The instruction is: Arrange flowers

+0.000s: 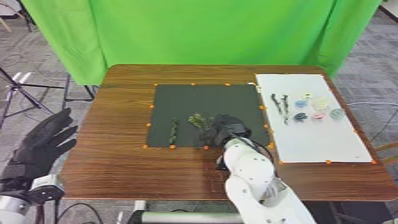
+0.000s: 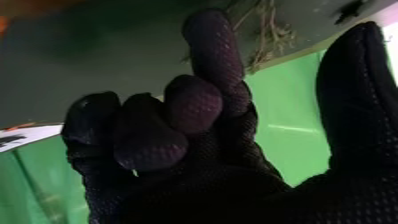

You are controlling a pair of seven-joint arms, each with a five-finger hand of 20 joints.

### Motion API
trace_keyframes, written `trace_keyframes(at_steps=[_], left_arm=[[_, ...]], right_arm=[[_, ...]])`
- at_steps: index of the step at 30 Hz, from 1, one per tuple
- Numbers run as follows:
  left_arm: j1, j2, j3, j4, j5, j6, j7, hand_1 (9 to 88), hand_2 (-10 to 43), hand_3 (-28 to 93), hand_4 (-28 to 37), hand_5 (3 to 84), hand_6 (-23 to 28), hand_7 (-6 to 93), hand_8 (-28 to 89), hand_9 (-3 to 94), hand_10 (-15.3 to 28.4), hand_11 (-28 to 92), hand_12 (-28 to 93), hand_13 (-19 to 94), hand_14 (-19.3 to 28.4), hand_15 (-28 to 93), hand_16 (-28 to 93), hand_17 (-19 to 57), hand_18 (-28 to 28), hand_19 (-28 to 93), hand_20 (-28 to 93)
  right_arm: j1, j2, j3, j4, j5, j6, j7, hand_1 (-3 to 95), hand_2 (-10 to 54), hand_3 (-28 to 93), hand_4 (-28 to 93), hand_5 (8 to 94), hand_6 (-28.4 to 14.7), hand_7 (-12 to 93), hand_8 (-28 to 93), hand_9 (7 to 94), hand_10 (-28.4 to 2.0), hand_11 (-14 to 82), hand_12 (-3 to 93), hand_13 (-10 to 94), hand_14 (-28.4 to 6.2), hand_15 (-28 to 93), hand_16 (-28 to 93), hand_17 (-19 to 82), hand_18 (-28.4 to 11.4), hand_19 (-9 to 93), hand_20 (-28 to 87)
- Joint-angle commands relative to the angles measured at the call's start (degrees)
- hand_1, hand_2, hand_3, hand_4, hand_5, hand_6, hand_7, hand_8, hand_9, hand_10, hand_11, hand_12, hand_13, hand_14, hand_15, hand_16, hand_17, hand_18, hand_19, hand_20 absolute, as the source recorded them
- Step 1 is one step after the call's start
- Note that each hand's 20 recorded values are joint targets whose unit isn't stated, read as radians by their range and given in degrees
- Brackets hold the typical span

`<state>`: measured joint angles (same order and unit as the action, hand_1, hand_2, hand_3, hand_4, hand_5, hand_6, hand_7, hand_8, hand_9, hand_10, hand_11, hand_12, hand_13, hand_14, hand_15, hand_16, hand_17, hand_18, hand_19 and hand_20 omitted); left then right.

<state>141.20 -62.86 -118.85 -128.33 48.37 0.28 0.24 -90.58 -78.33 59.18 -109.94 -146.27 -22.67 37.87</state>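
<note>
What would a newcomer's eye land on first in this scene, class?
Probably the bright green curtain hanging behind the brown table. Next, perhaps, the robot's white right arm, reaching in from the bottom edge, its black-gloved hand over the dark mat. Then the small pastel flowers on the white sheet at the right.
</note>
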Motion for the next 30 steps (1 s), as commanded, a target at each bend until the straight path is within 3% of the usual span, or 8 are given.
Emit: trace_keyframes(at_steps=[1, 6, 11, 16, 23, 30], left_arm=[[1.10, -0.70, -0.49, -0.47, 0.05, -0.23, 0.04, 23.8, -2.9, 70, -27.1, 19.2, 0.4, 21.8, -11, 18.0, 8.6, 8, 21, 12, 11.9, 16, 7, -12.6, 18.1, 34, 9], [1.33, -0.83, -0.68, -0.56, 0.18, -0.14, 0.30, 23.9, -2.9, 70, -27.2, 19.3, 0.4, 21.8, -11, 18.0, 8.6, 8, 21, 12, 11.9, 16, 7, -12.6, 18.1, 34, 9], [1.41, -0.94, -0.49, -0.39, 0.07, 0.03, 0.27, 23.9, -2.9, 70, -27.2, 19.2, 0.4, 21.8, -11, 18.0, 8.6, 8, 21, 12, 11.9, 16, 7, -12.7, 18.1, 34, 9], [1.13, -0.78, -0.40, -0.21, 0.12, -0.28, 0.15, 23.9, -2.9, 70, -27.2, 19.2, 0.3, 21.8, -11, 18.1, 8.7, 8, 21, 12, 11.9, 16, 7, -12.6, 18.1, 34, 9], [0.81, -0.78, -0.21, 0.02, 0.23, -0.54, 0.18, 24.0, -2.9, 70, -27.2, 19.3, 0.4, 21.7, -11, 18.0, 8.6, 8, 21, 12, 11.9, 16, 7, -12.5, 18.1, 34, 9], [0.85, -0.91, -0.33, -0.01, 0.23, -0.46, -0.04, 24.1, -2.8, 70, -27.1, 19.3, 0.4, 21.8, -11, 18.1, 8.6, 8, 21, 12, 11.9, 16, 7, -12.5, 18.0, 34, 9]], right_arm=[[1.22, 4.36, 6.18, -6.56, 8.98, -4.59, 1.07, 14.1, -7.6, 73, -23, 68.8, -3.0, 54, -13, 73.0, -13.2, 62.7, 54.7, 71, -11.2, 84, 39, 31, -24.5, 87, 49], [2.54, 9.17, 7.92, -4.94, 7.53, 0.34, 2.28, 13.6, -6.9, 73, -23, 66.3, -4.0, 50, -12, 69.1, -14.6, 61.7, 54.2, 67, -12.5, 83, 38, 28, -24.3, 85, 49], [4.32, 12.62, 8.78, -0.85, 4.63, 4.09, 3.26, 14.9, -8.3, 75, -24, 57.1, -7.0, 46, -13, 57.4, -15.8, 63.0, 51.7, 57, -14.7, 83, 35, 22, -24.1, 80, 50], [6.58, 14.51, 7.02, 5.14, 0.52, 10.72, 3.73, 16.9, -9.5, 75, -28, 49.9, -8.2, 49, -15, 50.4, -18.1, 63.8, 51.3, 52, -15.3, 82, 33, 21, -23.9, 79, 51], [7.35, 16.08, 6.45, 11.49, -3.04, 15.93, 4.58, 22.5, -9.5, 77, -28, 44.9, -9.0, 50, -18, 44.0, -19.8, 62.4, 47.7, 47, -15.7, 81, 28, 19, -23.9, 77, 52], [8.21, 17.36, 6.32, 14.73, -4.04, 15.67, 5.76, 24.6, -9.5, 78, -28, 45.0, -8.8, 51, -18, 44.1, -19.3, 63.5, 46.7, 47, -15.5, 81, 27, 19, -23.6, 78, 52]])
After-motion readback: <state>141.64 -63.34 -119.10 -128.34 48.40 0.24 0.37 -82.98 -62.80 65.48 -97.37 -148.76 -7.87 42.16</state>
